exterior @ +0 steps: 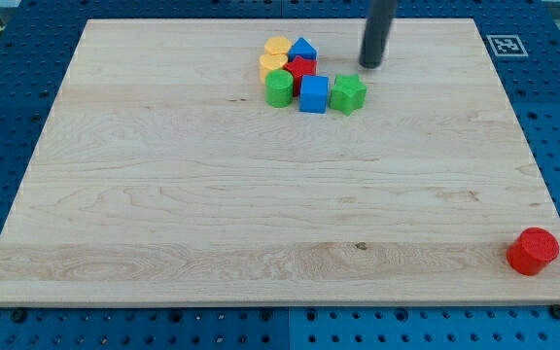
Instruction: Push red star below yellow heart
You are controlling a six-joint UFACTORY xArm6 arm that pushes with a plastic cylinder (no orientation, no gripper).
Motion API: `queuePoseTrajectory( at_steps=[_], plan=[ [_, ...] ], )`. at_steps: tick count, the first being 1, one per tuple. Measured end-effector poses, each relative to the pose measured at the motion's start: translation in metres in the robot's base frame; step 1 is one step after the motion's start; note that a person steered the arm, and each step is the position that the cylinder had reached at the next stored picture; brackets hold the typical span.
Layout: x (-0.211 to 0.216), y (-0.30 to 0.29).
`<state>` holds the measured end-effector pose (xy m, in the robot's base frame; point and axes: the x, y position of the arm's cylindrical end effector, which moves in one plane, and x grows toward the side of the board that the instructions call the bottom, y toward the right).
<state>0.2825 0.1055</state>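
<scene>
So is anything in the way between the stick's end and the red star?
Not quite. My tip sits to the view's right of the cluster, a little above it. The red star is packed among the others, with the blue block and green block just below that line and the blue triangle above it.

light wood bench (pixel 261 214) fills the view, even light. blue pegboard surface (pixel 8 107) shows past every bench edge. black-white marker tag (pixel 505 45) at the bench's top right corner.
</scene>
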Motion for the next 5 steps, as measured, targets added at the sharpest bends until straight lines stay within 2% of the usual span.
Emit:
queuePoseTrajectory(
  at_steps=[1,4,5],
  plan=[
    [0.0,-0.035],
    [0.026,-0.091],
    [0.044,-0.091]
  ],
)
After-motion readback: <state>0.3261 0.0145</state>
